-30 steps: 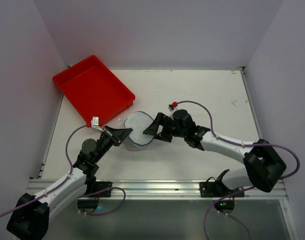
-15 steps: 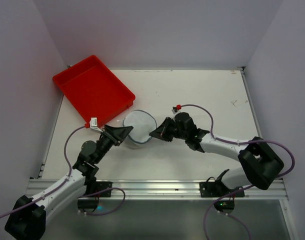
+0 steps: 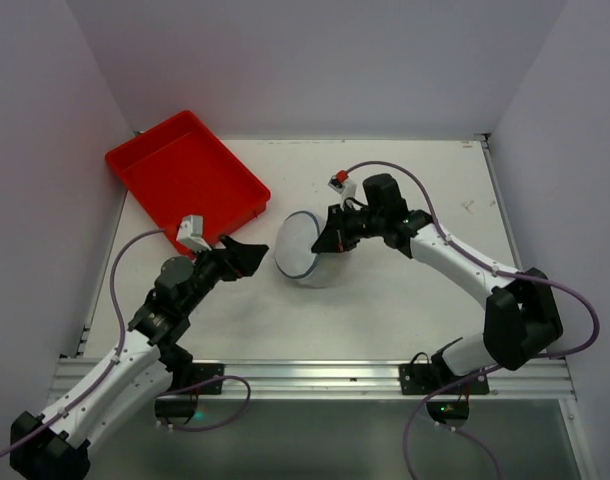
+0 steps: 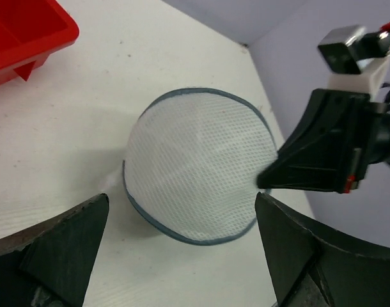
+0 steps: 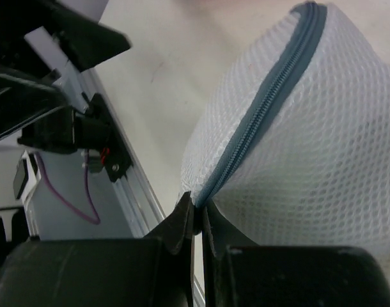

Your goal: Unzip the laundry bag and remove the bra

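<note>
1. At the far left we see the red tray [image 3: 185, 180] sitting on the white table [image 3: 405, 300]. Nothing shows inside it.
2. Next comes the left claw [image 3: 253, 258]. Its two fingers are spread wide apart and hold nothing. It points at the bag but does not touch it.
3. In the middle is the laundry bag [image 3: 303, 245], near the tray's corner. It is tipped up on its side, with its round mesh face turned toward the left claw.
4. We see the gray zip [image 5: 265, 115] running around the bag. The part we can see is closed.
5. On the right, the right claw [image 5: 195, 217] is pinched tight on the bag's zip edge.
</note>
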Controlling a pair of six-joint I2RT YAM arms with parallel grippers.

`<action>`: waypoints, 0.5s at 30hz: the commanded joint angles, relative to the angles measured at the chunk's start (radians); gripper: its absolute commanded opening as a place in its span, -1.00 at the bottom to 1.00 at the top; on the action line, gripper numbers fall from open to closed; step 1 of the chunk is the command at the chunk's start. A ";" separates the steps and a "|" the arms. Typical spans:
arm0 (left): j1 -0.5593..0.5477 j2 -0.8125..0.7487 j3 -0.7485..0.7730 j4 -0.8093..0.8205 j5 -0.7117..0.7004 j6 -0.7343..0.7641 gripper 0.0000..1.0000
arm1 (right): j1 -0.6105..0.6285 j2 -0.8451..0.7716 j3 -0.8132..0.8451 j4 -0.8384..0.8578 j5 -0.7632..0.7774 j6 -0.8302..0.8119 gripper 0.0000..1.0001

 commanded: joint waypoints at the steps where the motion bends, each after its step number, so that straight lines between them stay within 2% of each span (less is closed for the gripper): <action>1: 0.004 0.162 0.129 -0.132 0.061 0.216 1.00 | 0.001 0.032 0.143 -0.278 -0.235 -0.342 -1.00; 4: 0.009 0.271 0.177 -0.123 0.155 0.284 1.00 | 0.000 0.057 0.231 -0.436 -0.286 -0.512 -1.00; 9: 0.022 0.257 0.105 0.042 0.279 0.333 1.00 | -0.011 0.093 0.311 -0.650 -0.337 -0.748 -1.00; 11: 0.024 0.236 0.063 0.126 0.313 0.321 1.00 | -0.020 0.109 0.322 -0.696 -0.338 -0.801 -1.00; 15: 0.025 0.191 -0.015 0.182 0.322 0.284 1.00 | -0.065 0.199 0.326 -0.710 -0.338 -0.787 -1.00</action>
